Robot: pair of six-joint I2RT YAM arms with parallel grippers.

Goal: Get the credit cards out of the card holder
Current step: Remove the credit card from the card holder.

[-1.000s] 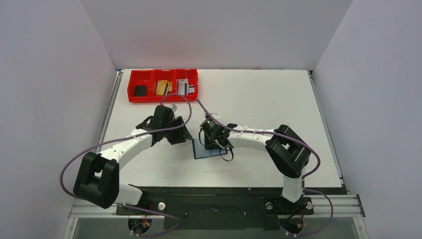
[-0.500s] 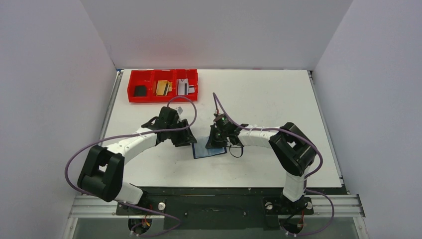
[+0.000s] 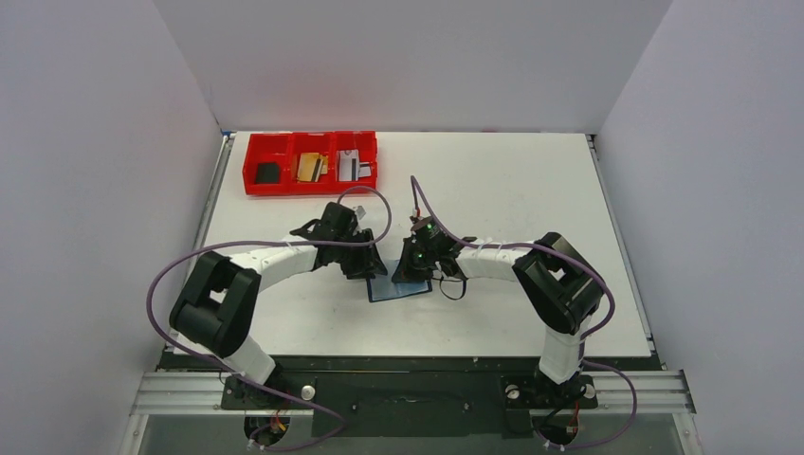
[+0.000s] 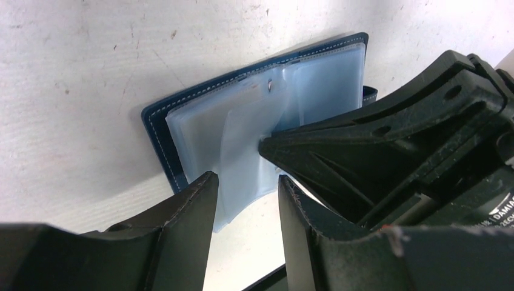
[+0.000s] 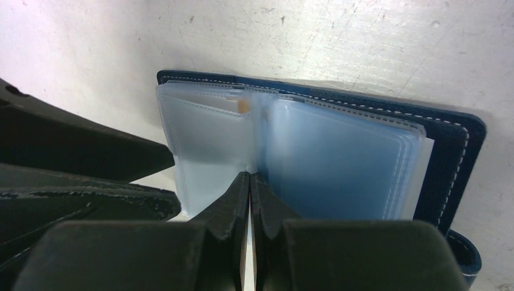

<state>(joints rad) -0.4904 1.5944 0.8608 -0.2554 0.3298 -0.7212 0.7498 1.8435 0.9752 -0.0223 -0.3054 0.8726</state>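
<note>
The card holder [image 3: 399, 287] was found lying open and flat on the white table [image 3: 512, 190], near the middle and just ahead of the two arms, with its navy cover underneath and its clear plastic pockets [image 5: 339, 163] facing up. The left gripper [image 4: 245, 183] was positioned at the holder's left edge with its jaws parted; a loose pocket leaf hung into the gap between them, and no pinch on it was observed. The right gripper [image 5: 250, 179] was set over the holder from the right with its jaws clenched together, the tips resting on the seam between the two pocket stacks; whether a leaf was caught between them could not be determined. At the far left of the table, well apart from the holder, a red tray [image 3: 254, 182] was noted. The black card [image 3: 269, 172] was seen in its left compartment, the tan-gold card [image 3: 308, 168] in the middle and the silvery-grey card [image 3: 353, 167] in the right.
</note>
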